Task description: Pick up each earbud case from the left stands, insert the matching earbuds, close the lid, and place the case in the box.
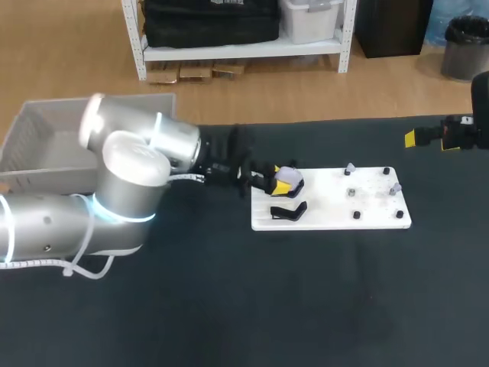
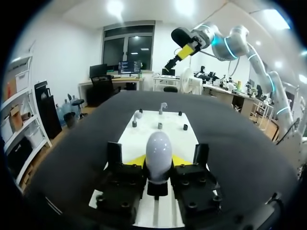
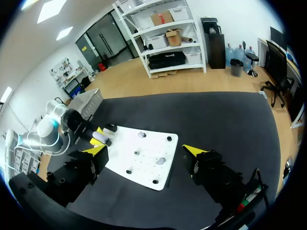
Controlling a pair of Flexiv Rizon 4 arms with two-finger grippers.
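Note:
A pale lavender earbud case (image 1: pixel 289 177) stands on its stand at the left end of the white board (image 1: pixel 328 205). My left gripper (image 1: pixel 280 182) is shut on it, one yellow tip on each side. The left wrist view shows the egg-shaped case (image 2: pixel 158 151) upright between the fingers (image 2: pixel 135 161) of my left gripper (image 2: pixel 158 162). A second black stand (image 1: pixel 288 210) beside it is bare. Two small earbuds (image 1: pixel 350 168) (image 1: pixel 394 187) sit on pegs further right. My right gripper (image 1: pixel 428 136) hangs open, high over the table's far right; in its own view my right gripper (image 3: pixel 145 150) holds nothing.
A grey slatted box (image 1: pixel 46 141) stands off the table's far left corner, behind my left arm. Several black pegs (image 1: pixel 356 215) stick up from the white board. Dark table surface (image 1: pixel 306 306) spreads in front of the board.

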